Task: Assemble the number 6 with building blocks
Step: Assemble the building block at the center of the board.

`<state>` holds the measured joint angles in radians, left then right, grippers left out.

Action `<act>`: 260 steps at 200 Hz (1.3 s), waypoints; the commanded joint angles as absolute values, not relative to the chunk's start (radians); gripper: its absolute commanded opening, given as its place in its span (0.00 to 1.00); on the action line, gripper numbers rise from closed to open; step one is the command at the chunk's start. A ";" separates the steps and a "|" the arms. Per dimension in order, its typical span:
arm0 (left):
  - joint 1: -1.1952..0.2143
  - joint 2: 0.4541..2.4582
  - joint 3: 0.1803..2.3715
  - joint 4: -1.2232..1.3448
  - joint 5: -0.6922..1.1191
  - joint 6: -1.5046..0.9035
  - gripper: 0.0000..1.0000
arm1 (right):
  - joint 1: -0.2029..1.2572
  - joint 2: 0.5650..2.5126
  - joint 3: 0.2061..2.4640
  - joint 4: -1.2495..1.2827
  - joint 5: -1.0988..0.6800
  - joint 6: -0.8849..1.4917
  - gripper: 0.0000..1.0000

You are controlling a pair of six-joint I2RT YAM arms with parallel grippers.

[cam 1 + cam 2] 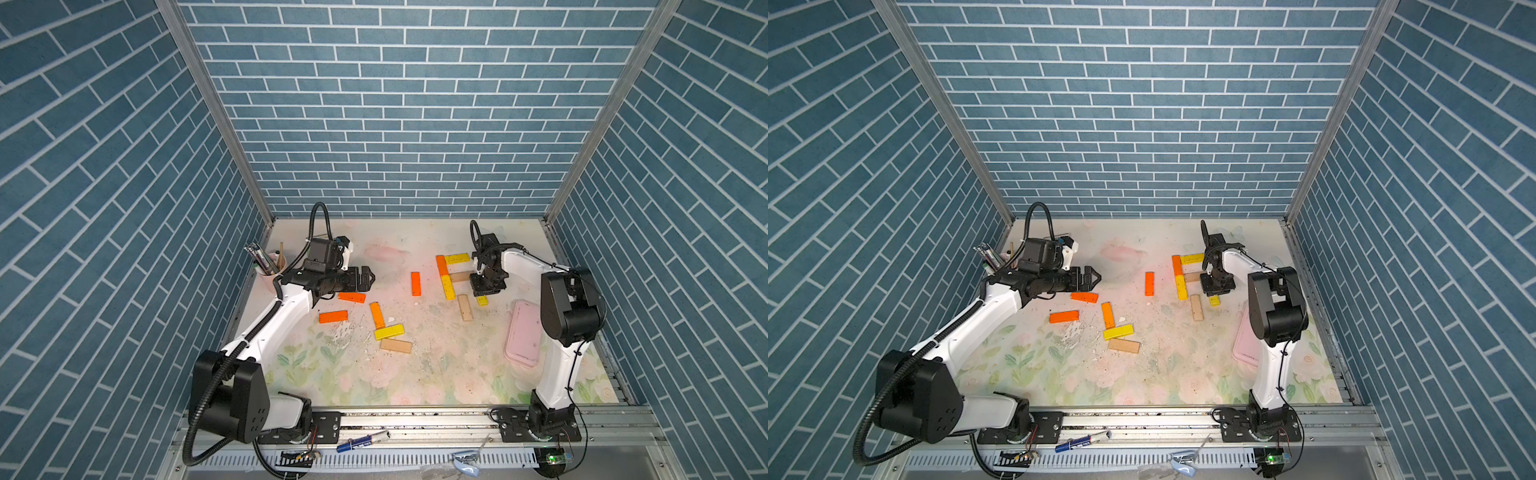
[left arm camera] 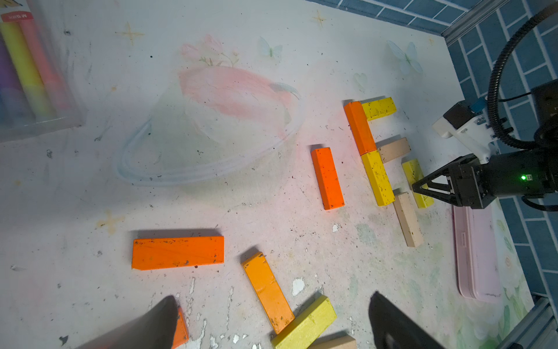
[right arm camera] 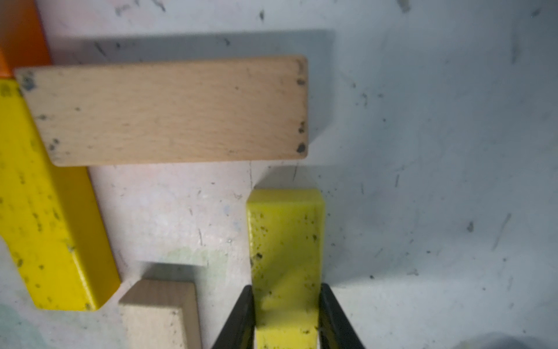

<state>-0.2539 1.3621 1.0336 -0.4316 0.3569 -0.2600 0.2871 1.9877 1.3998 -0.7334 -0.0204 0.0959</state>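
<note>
Right gripper (image 3: 286,291) clamped on yellow bar (image 3: 285,241), just short of tan crossbar (image 3: 169,108) in part-built 6 (image 1: 446,276), table's (image 1: 415,374) far right. You: hold bar parallel to spine (image 3: 45,211), butt end under crossbar tip, avoid loose tan bar (image 3: 160,314). Left gripper (image 1: 368,277) agape, well apart.

The right hand (image 1: 483,292) hides most of the yellow bar (image 1: 482,301).

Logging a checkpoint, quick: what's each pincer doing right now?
Left pincer: open, holding nothing.
Right pincer: closed on a small yellow rectangular wooden bar.
</note>
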 commanded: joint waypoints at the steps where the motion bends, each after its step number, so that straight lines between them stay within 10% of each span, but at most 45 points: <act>1: -0.255 1.371 1.051 -0.433 0.347 -0.254 0.99 | 0.286 2.021 1.419 -0.752 -0.003 0.063 0.32; 260: -0.255 1.369 1.055 -0.435 0.344 -0.252 0.99 | 0.286 2.033 1.518 -0.805 -0.012 0.066 0.53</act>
